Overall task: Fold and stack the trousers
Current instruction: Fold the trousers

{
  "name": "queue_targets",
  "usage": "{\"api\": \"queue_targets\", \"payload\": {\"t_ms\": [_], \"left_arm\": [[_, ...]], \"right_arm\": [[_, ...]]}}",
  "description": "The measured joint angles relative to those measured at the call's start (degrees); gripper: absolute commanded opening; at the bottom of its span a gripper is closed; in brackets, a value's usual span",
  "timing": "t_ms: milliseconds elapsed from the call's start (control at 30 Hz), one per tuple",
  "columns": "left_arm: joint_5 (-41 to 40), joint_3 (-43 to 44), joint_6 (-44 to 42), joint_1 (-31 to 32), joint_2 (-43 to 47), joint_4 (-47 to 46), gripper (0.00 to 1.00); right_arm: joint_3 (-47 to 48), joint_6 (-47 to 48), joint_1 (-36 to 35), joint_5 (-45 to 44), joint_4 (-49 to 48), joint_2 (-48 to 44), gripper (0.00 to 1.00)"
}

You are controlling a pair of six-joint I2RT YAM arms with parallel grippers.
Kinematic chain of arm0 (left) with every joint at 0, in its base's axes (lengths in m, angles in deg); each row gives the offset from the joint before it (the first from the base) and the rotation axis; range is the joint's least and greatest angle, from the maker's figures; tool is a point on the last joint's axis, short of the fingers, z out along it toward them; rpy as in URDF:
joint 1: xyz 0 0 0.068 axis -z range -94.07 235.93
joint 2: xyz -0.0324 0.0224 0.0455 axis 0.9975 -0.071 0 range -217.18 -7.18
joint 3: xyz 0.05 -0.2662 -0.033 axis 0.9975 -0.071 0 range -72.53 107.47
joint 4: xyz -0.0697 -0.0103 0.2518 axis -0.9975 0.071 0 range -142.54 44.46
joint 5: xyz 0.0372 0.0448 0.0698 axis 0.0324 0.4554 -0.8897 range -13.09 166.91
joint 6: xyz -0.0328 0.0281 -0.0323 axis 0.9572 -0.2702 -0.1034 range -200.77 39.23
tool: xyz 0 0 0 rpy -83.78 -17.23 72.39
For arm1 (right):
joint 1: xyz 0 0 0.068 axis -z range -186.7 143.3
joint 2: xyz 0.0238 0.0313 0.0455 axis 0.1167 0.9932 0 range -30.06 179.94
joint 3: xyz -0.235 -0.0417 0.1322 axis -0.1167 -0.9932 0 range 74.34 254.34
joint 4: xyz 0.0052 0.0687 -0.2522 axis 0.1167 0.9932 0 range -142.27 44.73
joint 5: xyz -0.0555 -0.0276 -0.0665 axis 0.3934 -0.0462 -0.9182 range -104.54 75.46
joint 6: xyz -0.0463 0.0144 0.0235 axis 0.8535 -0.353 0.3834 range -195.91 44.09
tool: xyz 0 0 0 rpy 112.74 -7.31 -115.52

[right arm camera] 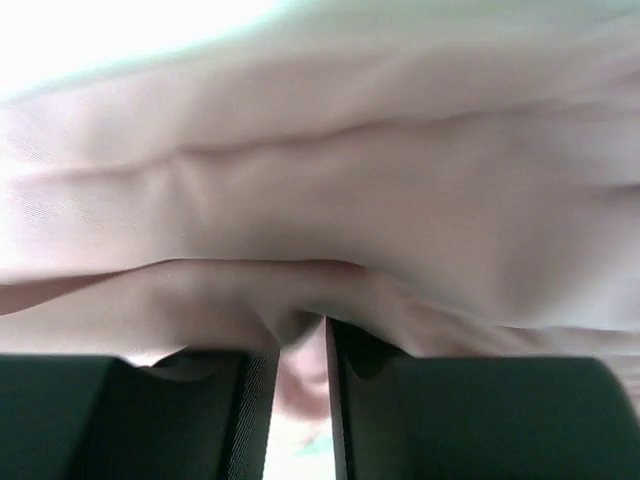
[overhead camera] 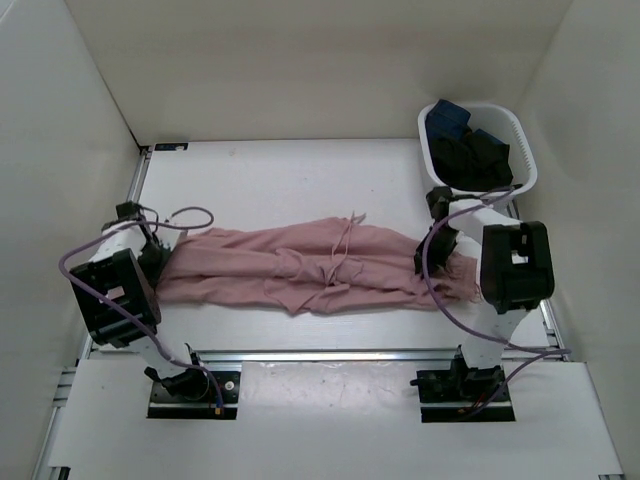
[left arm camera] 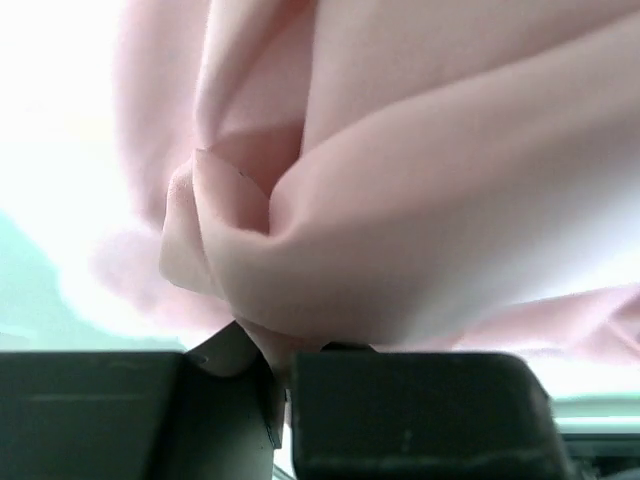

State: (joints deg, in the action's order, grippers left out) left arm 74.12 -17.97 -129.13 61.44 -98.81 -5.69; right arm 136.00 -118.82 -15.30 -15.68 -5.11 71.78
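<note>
On the white bench (overhead camera: pixel 300 180), from the top camera, the dusty-pink thin fabric trousers (overhead camera: pixel 310 268) lay stretched sideways between the two arms. They were pretty rumpled in the middle, with the thin pink drawstring (overhead camera: pixel 347 238) trailing toward the far side. The left claw (overhead camera: pixel 158 252) was down at the left end of the trousers and the right claw (overhead camera: pixel 447 255) at the right end. From up there I honestly couldn't tell how far either one was open. In the far right corner, past the right arm, stood a white slatted plastic laundry basket (overhead camera: pixel 522 150) with dark navy/black clothes (overhead camera: pixel 465 148) piled inside.

The left wrist camera was clearer. The left claw (left arm camera: pixel 280 375) was pinched nearly all the way together on a bunched fold of the trousers (left arm camera: pixel 400 220), with cloth squeezed into the thin slit between its black fingers (left arm camera: pixel 100 420).

Not quite the same deal on the right wrist camera. The right claw (right arm camera: pixel 300 350) had only a narrow gap, and a fold of the trousers (right arm camera: pixel 350 200) was tucked down into it but not clamped between the fingers (right arm camera: pixel 480 420). Pink fabric filled almost the whole view.
</note>
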Motion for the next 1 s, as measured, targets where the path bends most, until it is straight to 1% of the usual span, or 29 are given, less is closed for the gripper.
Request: {"api": "queue_targets", "payload": {"t_ms": [67,100,167,200,233,267,300,333,367,467,500,533,633,700,767,833,867,900,1000], "left_arm": [[1.0,5.8,1.4,2.5,-2.3,-1.0,0.14],[1.1,8.7,2.0,3.5,-3.4,-0.8,0.14],[1.3,12.8,3.0,4.8,-5.0,-0.9,0.19],[1.4,13.8,3.3,5.2,-5.4,-0.6,0.21],[1.4,14.1,3.5,5.4,-5.6,-0.3,0.24],[1.3,14.1,3.7,5.5,-5.6,0.3,0.33],[1.3,13.5,3.8,5.6,-5.6,0.9,0.38],[1.2,12.7,3.7,5.5,-5.6,1.4,0.40],[1.0,11.6,3.7,5.5,-5.6,1.9,0.44],[-0.2,8.8,3.6,5.5,-5.4,4.1,0.52],[-0.8,8.5,3.6,5.4,-5.4,4.7,0.58],[-1.4,8.5,3.3,5.3,-5.2,5.4,0.59],[-3.3,8.9,3.0,5.0,-3.6,6.5,0.63],[-4.3,9.9,2.8,4.7,-2.8,7.5,0.63],[-5.0,11.3,2.6,4.3,-2.2,8.7,0.64],[-5.4,12.4,2.5,4.0,-2.0,9.4,0.67],[-5.4,13.0,2.4,3.9,-2.0,10.1,0.69],[-5.4,13.5,2.4,3.8,-2.0,10.3,0.71],[-5.4,15.3,2.3,3.6,-2.0,11.5,0.72]], "right_arm": [[6.8,0.5,1.2,-3.2,-1.9,4.0,0.27],[9.9,1.0,1.8,-4.6,-2.8,5.6,0.30],[14.6,1.7,2.7,-5.8,-2.0,8.0,0.34],[16.0,2.2,2.9,-6.0,-1.1,8.7,0.41],[17.2,3.0,3.0,-6.0,0.2,9.2,0.45],[17.6,3.8,3.0,-5.9,1.1,9.3,0.50],[17.7,4.9,2.9,-5.8,2.1,9.2,0.60],[17.7,6.1,2.9,-5.5,3.2,8.9,0.63],[17.6,6.8,2.9,-5.2,3.9,8.5,0.70],[15.5,8.9,3.3,-5.1,5.2,4.1,0.77],[14.6,9.3,3.5,-5.6,5.4,1.2,0.79],[14.2,9.4,3.7,-6.0,5.4,-2.0,0.79],[12.9,8.7,4.1,-7.9,5.1,-12.6,0.80],[10.5,7.3,4.3,-9.5,4.9,-19.4,0.81],[7.5,5.6,4.5,-11.2,5.1,-23.8,0.81],[4.4,3.8,4.8,-13.0,5.0,-25.5,0.81],[2.6,2.6,5.1,-13.8,4.9,-25.5,0.83],[1.0,1.7,5.6,-14.3,4.3,-25.2,0.83],[-2.6,-1.3,6.8,-15.3,3.2,-23.3,0.84]]}}
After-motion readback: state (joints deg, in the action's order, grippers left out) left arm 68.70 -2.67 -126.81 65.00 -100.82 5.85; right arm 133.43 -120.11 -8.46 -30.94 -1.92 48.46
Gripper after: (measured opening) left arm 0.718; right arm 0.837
